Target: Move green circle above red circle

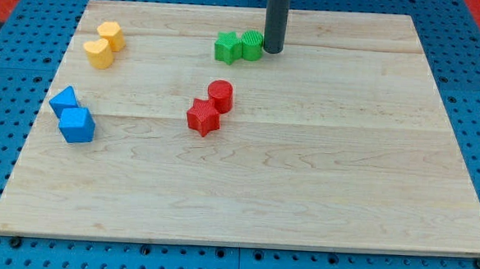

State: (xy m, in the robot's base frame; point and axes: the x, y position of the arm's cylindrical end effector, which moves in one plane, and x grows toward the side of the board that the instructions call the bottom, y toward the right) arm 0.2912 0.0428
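The green circle (252, 44) sits near the view's top centre, touching a green star (227, 47) on its left. My tip (273, 50) stands right against the green circle's right side. The red circle (220, 95) lies lower down near the board's middle, with a red star (202, 117) touching it at its lower left. The green circle is above the red circle and a little to its right.
Two yellow blocks (105, 44) sit together at the view's upper left. A blue triangle (64, 101) and a blue cube (77, 125) sit at the left. The wooden board (303, 179) ends in a blue pegboard surround.
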